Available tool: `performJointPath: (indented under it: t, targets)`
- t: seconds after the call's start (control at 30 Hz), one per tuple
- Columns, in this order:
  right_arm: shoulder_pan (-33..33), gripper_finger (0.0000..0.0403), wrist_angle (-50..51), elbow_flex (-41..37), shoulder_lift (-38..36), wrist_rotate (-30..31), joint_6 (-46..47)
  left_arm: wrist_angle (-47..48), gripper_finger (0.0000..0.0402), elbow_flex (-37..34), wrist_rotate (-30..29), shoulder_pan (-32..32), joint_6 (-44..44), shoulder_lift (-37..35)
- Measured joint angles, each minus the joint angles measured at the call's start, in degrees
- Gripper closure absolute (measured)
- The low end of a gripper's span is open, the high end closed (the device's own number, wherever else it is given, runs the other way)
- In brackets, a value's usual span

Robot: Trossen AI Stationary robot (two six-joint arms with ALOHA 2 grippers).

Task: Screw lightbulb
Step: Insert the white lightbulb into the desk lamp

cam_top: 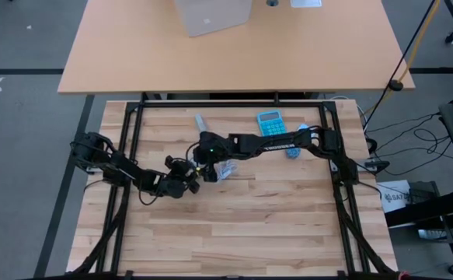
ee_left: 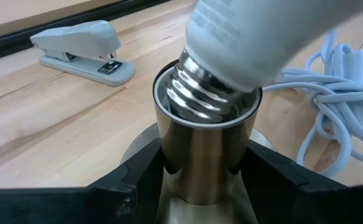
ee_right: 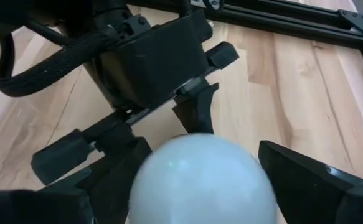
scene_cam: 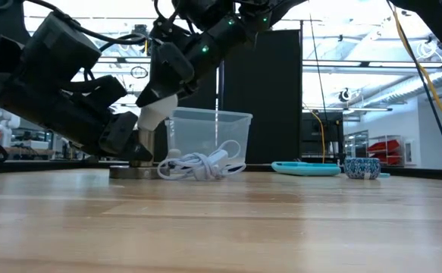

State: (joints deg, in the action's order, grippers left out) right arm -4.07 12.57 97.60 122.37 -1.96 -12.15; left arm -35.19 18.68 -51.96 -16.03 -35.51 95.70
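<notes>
We are seating the small white frosted lightbulb (ee_left: pixel 249 43) in the silvery socket cylinder (ee_left: pixel 203 155) — left gripper (ee_left: pixel 203 180) clamping it, right gripper (ee_right: pixel 200 180) straddling the bulb, grip unclear — next, twisting straight.

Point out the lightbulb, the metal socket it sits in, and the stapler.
lightbulb (ee_left: pixel 256 43): left wrist view, on its white body above the screw thread.
socket (ee_left: pixel 200 155): left wrist view, on the shiny cylinder wall between the left gripper's fingers.
stapler (ee_left: pixel 81 43): left wrist view, on its grey top.
</notes>
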Motion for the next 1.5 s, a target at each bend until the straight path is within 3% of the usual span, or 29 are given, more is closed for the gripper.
performJointPath:
  t: [0.37, 0.8, 1.5]
  targets:
    - [0.02, 0.0105, 4.03, 0.34, -0.11, 0.31, -5.48, -0.01, 0.0209, 0.00, 0.28, 0.00, 0.07, 0.00]
    - [0.04, 0.0106, 14.78, 7.19, -0.31, 0.93, -15.70, -0.01, 0.0209, 0.00, 0.39, 0.00, 0.13, -0.02]
    - [-0.01, 0.0106, 17.06, 8.94, -0.24, 0.16, -15.68, -1.69, 0.0209, 0.00, 2.33, 0.00, 1.66, -0.02]
